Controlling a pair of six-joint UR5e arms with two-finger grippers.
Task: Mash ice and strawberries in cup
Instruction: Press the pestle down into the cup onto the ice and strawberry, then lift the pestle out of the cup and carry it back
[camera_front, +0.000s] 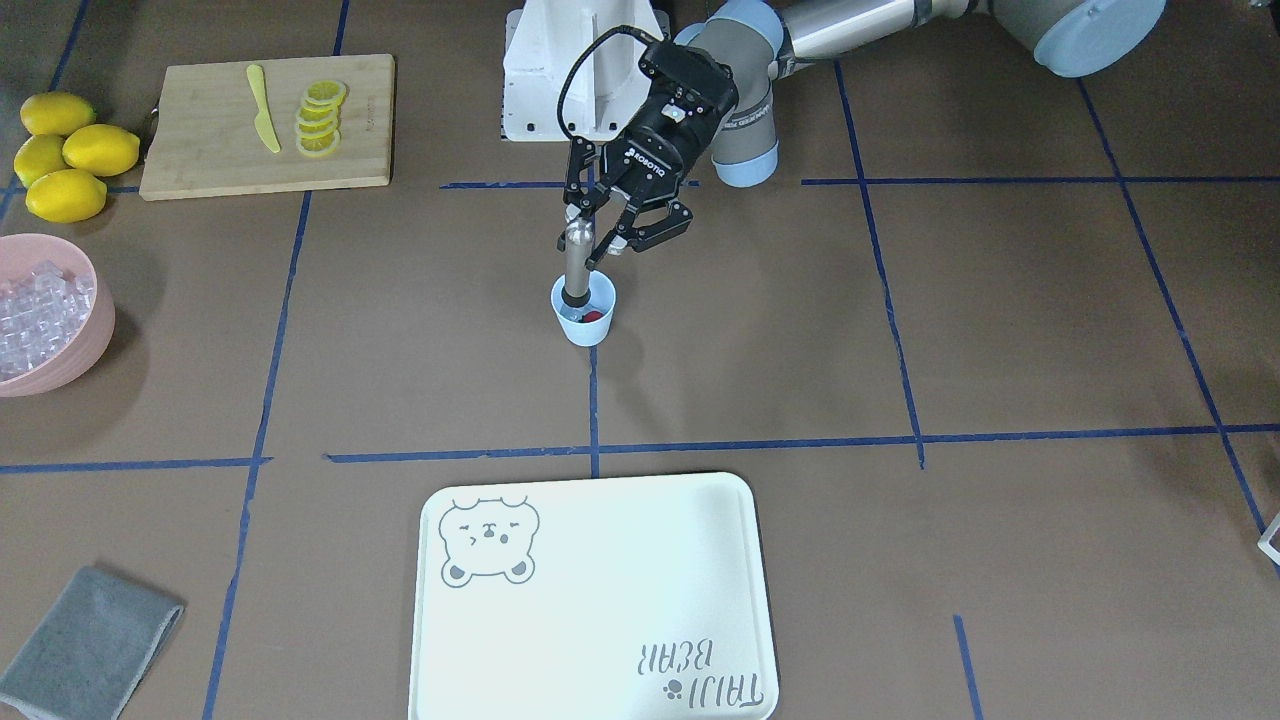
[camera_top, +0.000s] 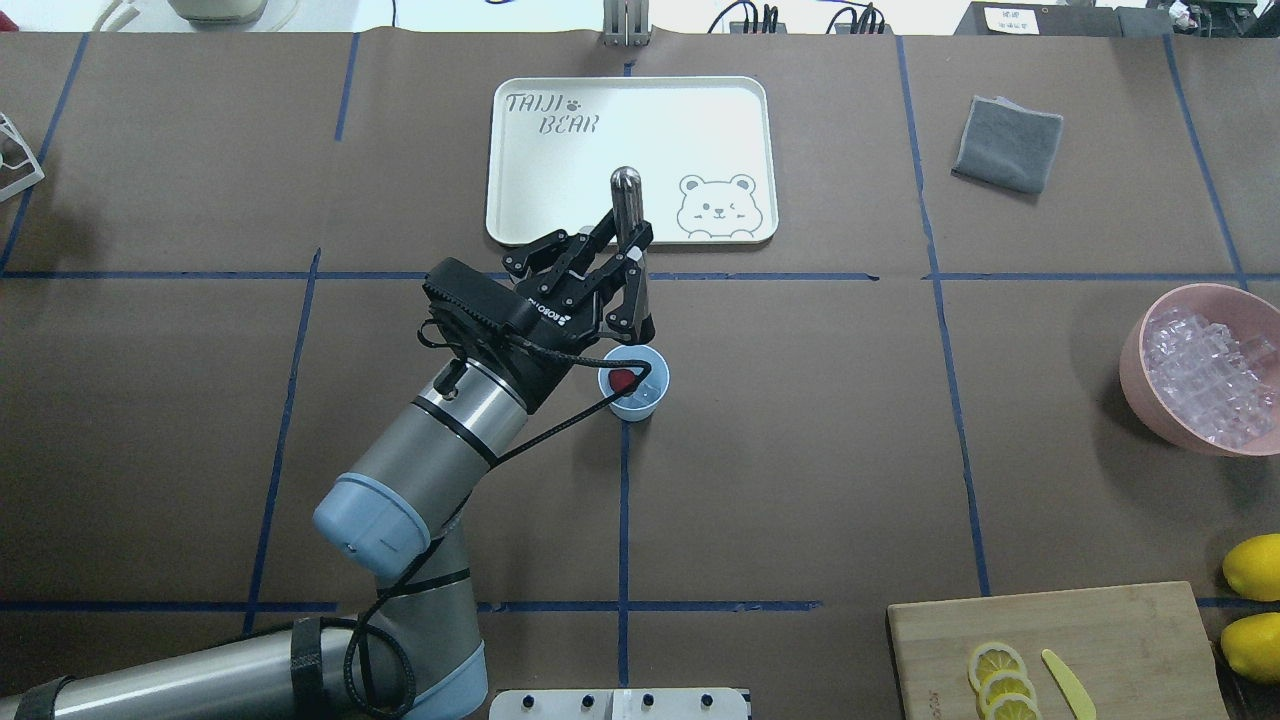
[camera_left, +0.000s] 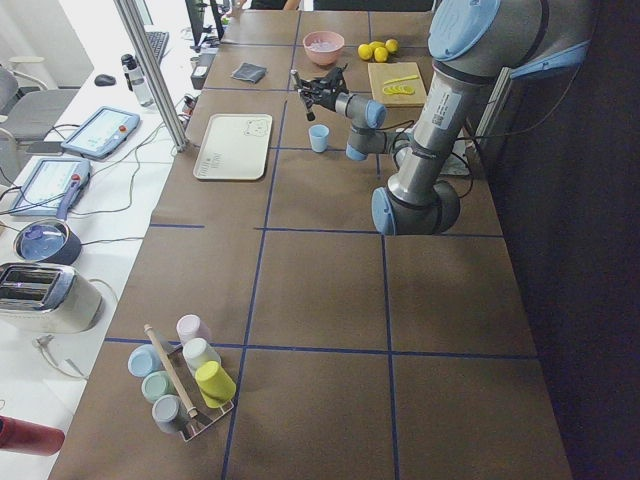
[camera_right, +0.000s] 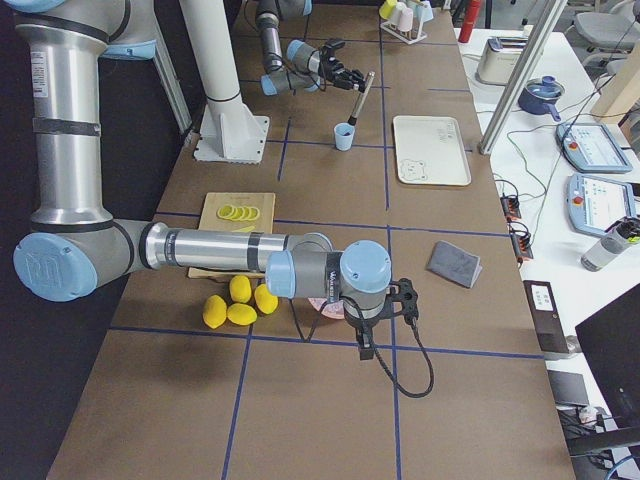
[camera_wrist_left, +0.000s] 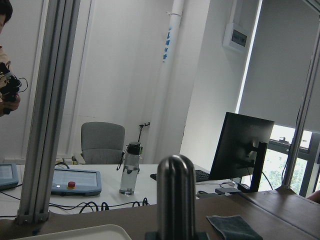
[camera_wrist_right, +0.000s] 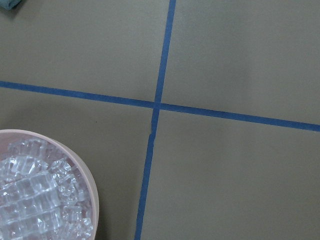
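Near the pink bowl (camera_front: 95, 340), the right gripper (camera_right: 378, 312) fingers are standing wide open. At the centre of the bench (camera_front: 900, 330), the left gripper (camera_front: 594, 240) fingers are clamping a steel muddler (camera_front: 574, 262), which is in the air above the cup (camera_front: 585, 330). Pressing straight down, gently, should stop the cup tipping.

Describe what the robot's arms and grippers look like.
The left arm and right arm are silver tubes with pale-blue joint caps. The left gripper is black, two-fingered, marked ROBOTIQ in white, with a black cable looping behind it.
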